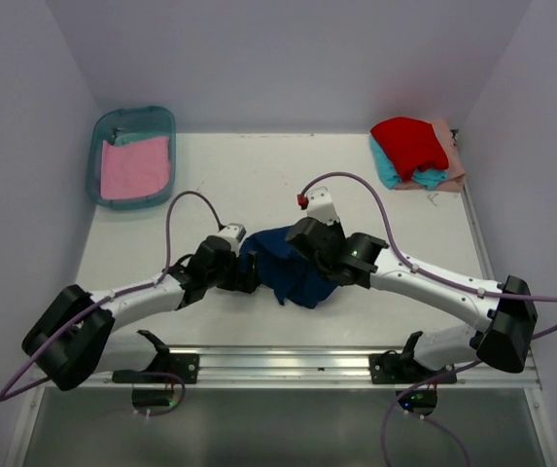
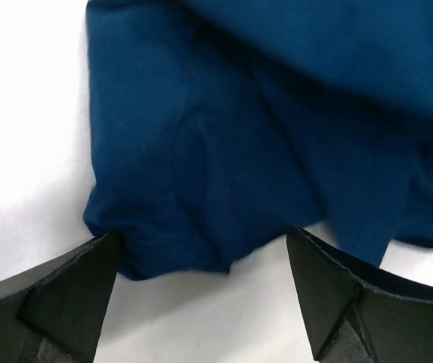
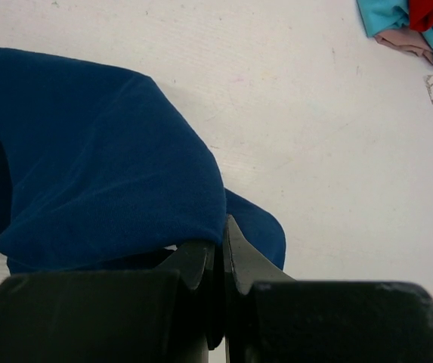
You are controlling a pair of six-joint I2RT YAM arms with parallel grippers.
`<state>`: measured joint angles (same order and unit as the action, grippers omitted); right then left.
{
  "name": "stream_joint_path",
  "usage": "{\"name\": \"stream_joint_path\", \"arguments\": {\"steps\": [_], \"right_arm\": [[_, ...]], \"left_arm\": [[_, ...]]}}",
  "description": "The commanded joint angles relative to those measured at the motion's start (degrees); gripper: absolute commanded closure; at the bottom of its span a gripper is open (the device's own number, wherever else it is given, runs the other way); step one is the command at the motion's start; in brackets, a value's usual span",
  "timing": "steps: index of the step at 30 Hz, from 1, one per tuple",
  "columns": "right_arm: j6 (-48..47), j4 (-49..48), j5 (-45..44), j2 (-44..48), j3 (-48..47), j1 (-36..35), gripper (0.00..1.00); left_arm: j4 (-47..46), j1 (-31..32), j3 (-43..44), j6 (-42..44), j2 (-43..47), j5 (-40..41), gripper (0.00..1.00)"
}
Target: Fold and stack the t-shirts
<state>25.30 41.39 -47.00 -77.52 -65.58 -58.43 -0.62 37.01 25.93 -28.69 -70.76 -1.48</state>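
My right hand [image 3: 220,243] is pinched tight on a fold of the navy t-shirt [image 1: 280,265], which sits bunched near the middle of the bench. My left hand [image 2: 202,253] is spread wide, straddling its hem. This one isn't folded yet. The pink t-shirt [image 1: 134,167] lies in the teal bin [image 1: 97,146] at the far-left corner. The red t-shirt [image 1: 409,141], teal t-shirt [image 1: 386,167] and peach t-shirt [image 1: 452,161] wait heaped at the far-right corner.

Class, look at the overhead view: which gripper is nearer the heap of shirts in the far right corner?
Right. The right gripper, shut on the navy shirt, sits mid-table, nearer the heap; the left gripper is open farther left.
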Motion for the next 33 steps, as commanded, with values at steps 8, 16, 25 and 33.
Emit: {"name": "stream_joint_path", "arguments": {"steps": [8, 16, 25, 33], "right_arm": [[1.33, 0.36, -2.92, 5.88, 2.47, 0.25, 1.00], [2.12, 2.12, -5.38, 9.57, 4.58, 1.13, 1.00], [4.23, 6.25, -7.93, 16.68, 7.13, 9.12, 1.00], [6.16, 10.63, -9.34, 22.06, 6.26, 13.26, 1.00]], "left_arm": [[-8.78, 1.48, 6.32, 4.43, -12.21, 8.59, 0.38], [3.04, 2.71, 7.64, 4.17, -0.27, 15.52, 1.00], [27.03, 3.06, 19.66, -0.14, 17.40, 24.47, 1.00], [42.53, 3.06, 36.00, -1.63, 24.18, 31.80, 1.00]]}}
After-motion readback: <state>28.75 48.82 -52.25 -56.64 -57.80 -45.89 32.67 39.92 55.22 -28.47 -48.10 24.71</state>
